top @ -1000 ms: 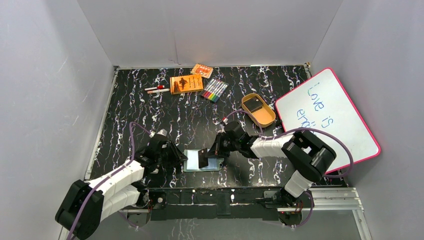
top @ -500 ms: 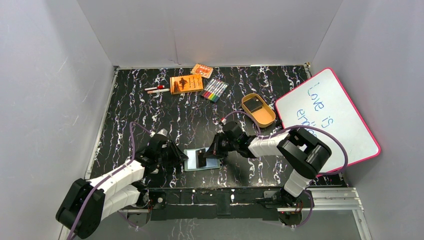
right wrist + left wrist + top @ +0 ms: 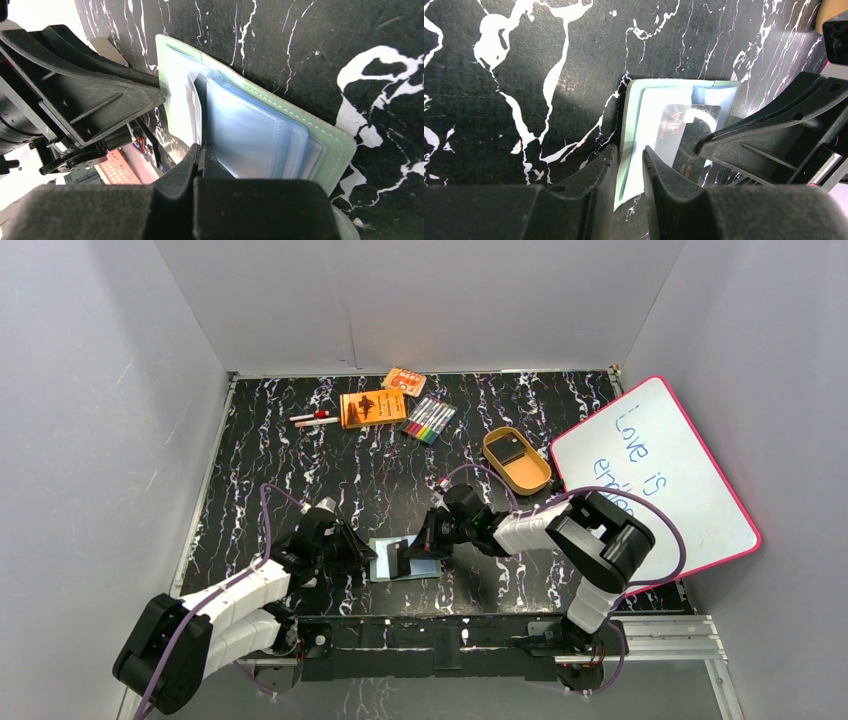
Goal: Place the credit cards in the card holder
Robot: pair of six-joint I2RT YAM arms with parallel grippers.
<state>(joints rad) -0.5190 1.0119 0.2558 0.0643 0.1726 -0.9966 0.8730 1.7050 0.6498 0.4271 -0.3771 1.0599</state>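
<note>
The sage-green card holder (image 3: 428,566) lies open on the black marbled table, its pale blue sleeves (image 3: 250,135) fanned out. My left gripper (image 3: 367,560) (image 3: 630,152) is closed on the holder's left cover edge (image 3: 626,145). My right gripper (image 3: 420,546) (image 3: 201,148) is shut on a dark credit card (image 3: 400,558) (image 3: 687,165), which is tilted on edge over the holder's sleeves. In the right wrist view I see the card only edge-on. A second dark credit card (image 3: 511,450) lies in the tan tray.
The tan oval tray (image 3: 535,480) stands back right, beside a pink-rimmed whiteboard (image 3: 655,475). At the back are two orange boxes (image 3: 373,407) (image 3: 403,381), a marker set (image 3: 429,419) and pens (image 3: 315,419). Grey walls close in three sides.
My right gripper has shifted slightly left with the card, further over the holder. The left gripper has kept its hold on the cover edge.
</note>
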